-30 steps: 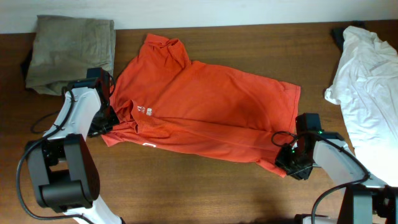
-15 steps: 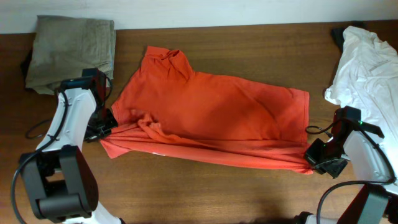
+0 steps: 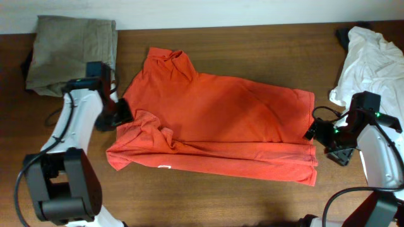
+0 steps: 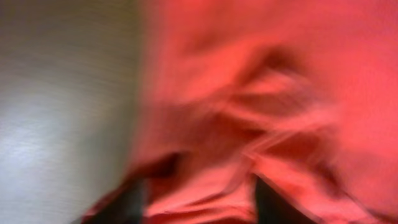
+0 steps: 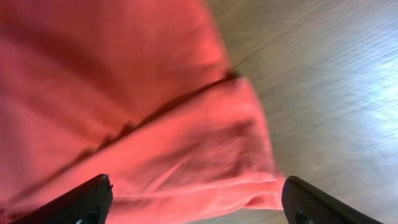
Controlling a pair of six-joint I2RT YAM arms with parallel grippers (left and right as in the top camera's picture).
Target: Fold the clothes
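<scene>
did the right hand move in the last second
Yes. The right hand moved right and up in the overhead view, closer to the white cloth.

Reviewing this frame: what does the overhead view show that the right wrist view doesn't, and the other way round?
Only the overhead view: the whole orange shirt, an olive garment at the far left, a white cloth on the right, and both arms. Only the right wrist view: one corner of the shirt close up, with two layers stacked, and the right pincer spread wide with nothing gripped. Both: the shirt lying on the wooden table.
</scene>
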